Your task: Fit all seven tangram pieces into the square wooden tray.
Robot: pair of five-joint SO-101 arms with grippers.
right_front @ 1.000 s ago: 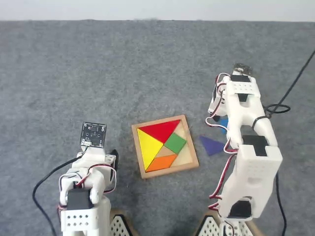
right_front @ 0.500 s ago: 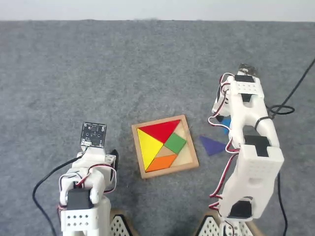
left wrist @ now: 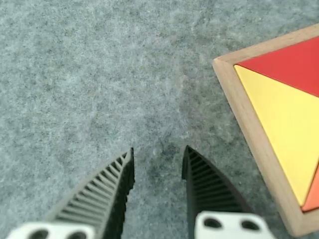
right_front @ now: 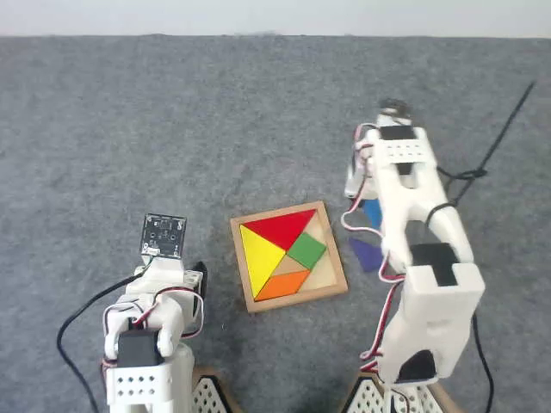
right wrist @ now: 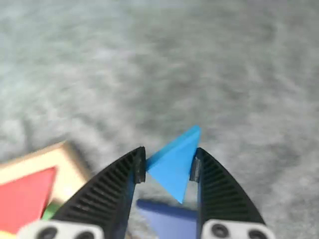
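The square wooden tray [right_front: 277,212] lies mid-table with a red triangle [right_front: 280,228], a yellow triangle [right_front: 256,255], a green square [right_front: 306,250] and an orange piece [right_front: 281,285] in it. My right gripper [right wrist: 168,155] is shut on a light blue triangle [right wrist: 174,162], held just right of the tray above a purple piece [right wrist: 167,216]. From above, the blue triangle [right_front: 372,212] peeks out under the right arm [right_front: 405,172], and the purple piece [right_front: 366,254] lies on the carpet. My left gripper [left wrist: 158,152] is open over bare carpet, left of the tray's corner [left wrist: 249,129].
Grey carpet covers the whole table. The right arm's black cable [right_front: 499,138] runs off to the far right. The left arm's base [right_front: 146,361] stands at the near left, the right arm's at the near right. Beige tray floor [right_front: 325,262] shows along the right side.
The right arm has swung left and slightly farther back, carrying the blue triangle closer to the tray. The left arm has stayed still.
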